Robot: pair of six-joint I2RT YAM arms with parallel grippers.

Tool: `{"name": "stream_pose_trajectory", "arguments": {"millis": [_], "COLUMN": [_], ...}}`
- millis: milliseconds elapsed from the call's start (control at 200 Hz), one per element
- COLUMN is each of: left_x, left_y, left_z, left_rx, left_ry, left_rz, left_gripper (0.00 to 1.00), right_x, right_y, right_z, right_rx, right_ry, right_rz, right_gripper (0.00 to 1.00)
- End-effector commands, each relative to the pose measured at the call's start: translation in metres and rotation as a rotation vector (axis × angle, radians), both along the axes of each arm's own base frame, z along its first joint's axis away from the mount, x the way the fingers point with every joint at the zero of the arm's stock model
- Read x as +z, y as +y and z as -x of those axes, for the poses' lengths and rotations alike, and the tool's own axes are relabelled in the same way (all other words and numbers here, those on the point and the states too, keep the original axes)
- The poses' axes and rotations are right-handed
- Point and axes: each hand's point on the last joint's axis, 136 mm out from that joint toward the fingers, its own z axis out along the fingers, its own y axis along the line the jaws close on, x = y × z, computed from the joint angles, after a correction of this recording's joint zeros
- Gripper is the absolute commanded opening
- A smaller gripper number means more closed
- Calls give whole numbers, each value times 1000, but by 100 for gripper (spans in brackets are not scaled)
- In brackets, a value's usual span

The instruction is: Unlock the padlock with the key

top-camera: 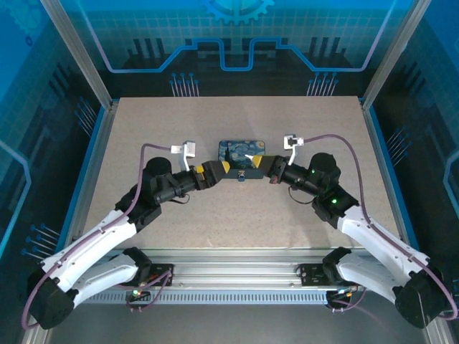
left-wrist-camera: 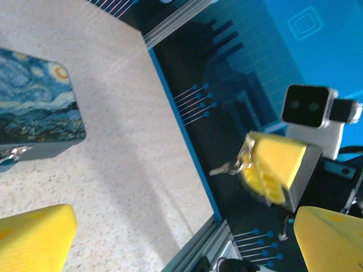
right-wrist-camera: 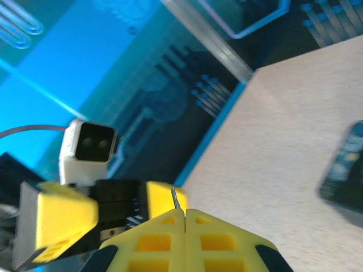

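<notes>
The left gripper (left-wrist-camera: 184, 226) stands wide open and holds nothing. The right gripper (right-wrist-camera: 185, 218) is pressed closed on the key (left-wrist-camera: 224, 168), which sticks out sideways from its yellow fingers (left-wrist-camera: 278, 164) together with a ring. Both grippers hover high above the painted box (top-camera: 242, 150), about midway between the left and right edges of the table (top-camera: 143, 129). The padlock (left-wrist-camera: 14, 153), small and blurred, sits at the near side of the box.

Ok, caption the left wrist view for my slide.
Open left pincer faces right pincer gripping the key, starry-patterned box nearby.
</notes>
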Motion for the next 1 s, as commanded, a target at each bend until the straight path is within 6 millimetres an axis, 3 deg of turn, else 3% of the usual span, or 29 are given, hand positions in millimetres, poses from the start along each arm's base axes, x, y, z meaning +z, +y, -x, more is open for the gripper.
{"name": "stream_pose_trajectory", "arguments": {"millis": [0,230,405,600,770,996], "left_x": [-44,-97,-119,-134,-151,-171], "left_y": [-1,-10,-24,-46,-63,-75], "left_z": [0,-15,-30,-50,-66,-82], "left_rx": [-16,-4,-4,-17,-13,23], "left_ry": [56,24,-73,-193,-243,-302], "left_rz": [-92,-206,-262,-275,-314,-387], "left_gripper": [99,99,99,99,99,99], "right_x": [-32,-55,-68,-96,-120,-142], "right_y": [-27,-53,-51,-39,-34,-26], "right_z": [-22,-82,-136,-191,-226,-253], "right_rx": [-104,-230,-255,-236,-238,-220], "right_ry": [68,109,137,189,212,243], "right_rz": [174,320,392,468,537,587], "right_gripper": [0,0,0,0,0,0]}}
